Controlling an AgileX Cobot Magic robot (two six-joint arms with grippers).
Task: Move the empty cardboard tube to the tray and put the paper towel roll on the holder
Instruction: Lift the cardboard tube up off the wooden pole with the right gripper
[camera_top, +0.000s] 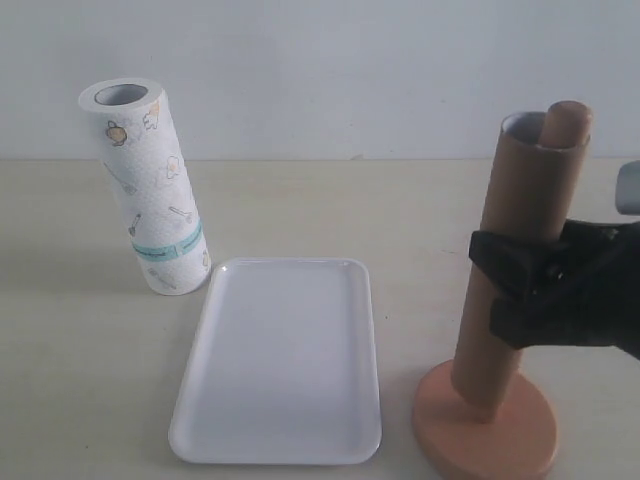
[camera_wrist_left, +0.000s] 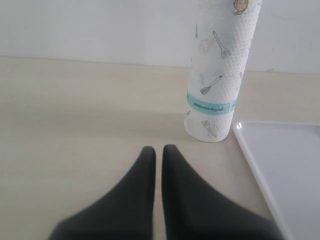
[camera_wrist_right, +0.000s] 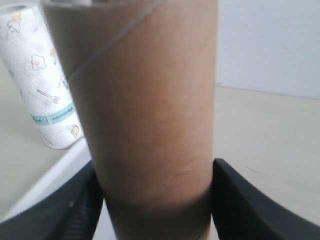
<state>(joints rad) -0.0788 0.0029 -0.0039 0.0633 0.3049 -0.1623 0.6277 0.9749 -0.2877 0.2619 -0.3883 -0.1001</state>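
Note:
The brown cardboard tube (camera_top: 520, 210) stands tilted over the reddish-brown holder (camera_top: 490, 435), and the post's rounded top pokes out of the tube's upper end. My right gripper (camera_top: 505, 285) is shut on the tube at mid-height. In the right wrist view the tube (camera_wrist_right: 150, 110) fills the space between the black fingers (camera_wrist_right: 245, 200) of this gripper (camera_wrist_right: 157, 200). The paper towel roll (camera_top: 150, 190) stands leaning at the back left, beside the white tray (camera_top: 280, 370). My left gripper (camera_wrist_left: 159, 152) is shut on nothing, well above the table short of the roll (camera_wrist_left: 217, 85).
The tray's corner (camera_wrist_left: 285, 165) lies just to one side of the left gripper, close to the roll's foot. A pale wall runs behind the beige table. In the right wrist view the roll (camera_wrist_right: 42, 85) and the tray's edge (camera_wrist_right: 55, 175) show beyond the tube.

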